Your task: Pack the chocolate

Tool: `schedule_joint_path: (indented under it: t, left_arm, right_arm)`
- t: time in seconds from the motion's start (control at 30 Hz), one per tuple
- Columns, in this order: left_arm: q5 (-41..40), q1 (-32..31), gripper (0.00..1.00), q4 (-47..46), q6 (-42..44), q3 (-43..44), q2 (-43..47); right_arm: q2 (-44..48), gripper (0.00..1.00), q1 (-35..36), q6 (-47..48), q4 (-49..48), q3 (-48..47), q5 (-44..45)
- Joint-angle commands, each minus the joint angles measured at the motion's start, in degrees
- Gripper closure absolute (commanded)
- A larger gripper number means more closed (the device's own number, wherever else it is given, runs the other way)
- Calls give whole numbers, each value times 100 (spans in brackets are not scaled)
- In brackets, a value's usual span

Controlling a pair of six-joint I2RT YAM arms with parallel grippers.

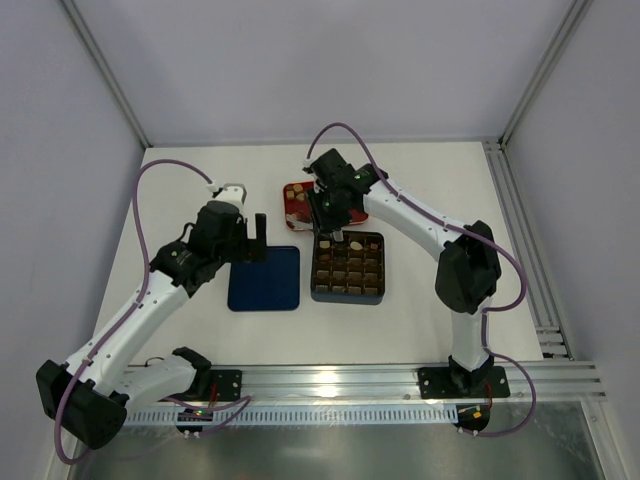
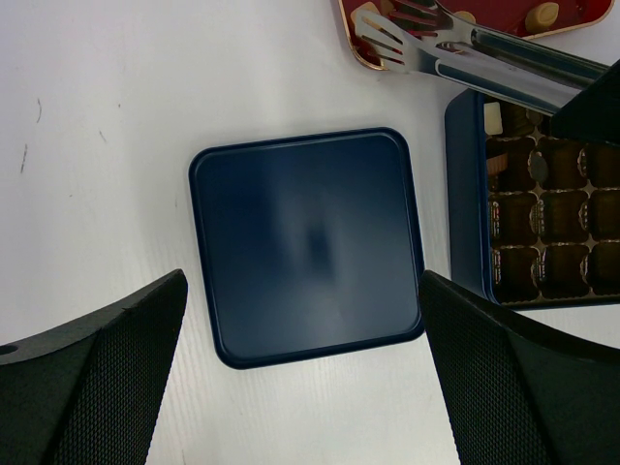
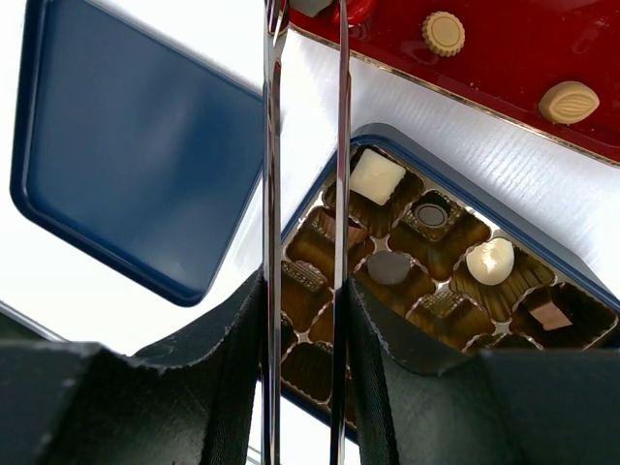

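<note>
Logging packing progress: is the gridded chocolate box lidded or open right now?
Open. The blue lid lies flat to the left of the box, apart from it, and the box's compartments are exposed, some holding chocolates.

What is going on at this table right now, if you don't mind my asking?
The right tool grips metal tongs, whose tips reach over the red tray, where loose chocolates lie. The gridded box beside the tray already holds several. The left tool hovers open above the blue lid, holding nothing.
</note>
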State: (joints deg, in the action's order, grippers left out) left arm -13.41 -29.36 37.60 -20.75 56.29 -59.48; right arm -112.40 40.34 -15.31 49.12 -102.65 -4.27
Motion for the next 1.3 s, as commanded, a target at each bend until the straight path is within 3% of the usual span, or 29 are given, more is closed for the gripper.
schedule_joint_path:
  t: [0.0, 0.6, 1.27]
  left_arm:
    - [14, -17, 0, -43, 10, 84, 86]
    - [5, -17, 0, -34, 19, 84, 77]
    - [14, -17, 0, -43, 1, 84, 77]
  right_arm:
    - [-10, 61, 27, 134, 45, -168, 172]
    - [-177, 65, -96, 151, 106, -405, 304]
    - [236, 68, -219, 72, 89, -458, 375]
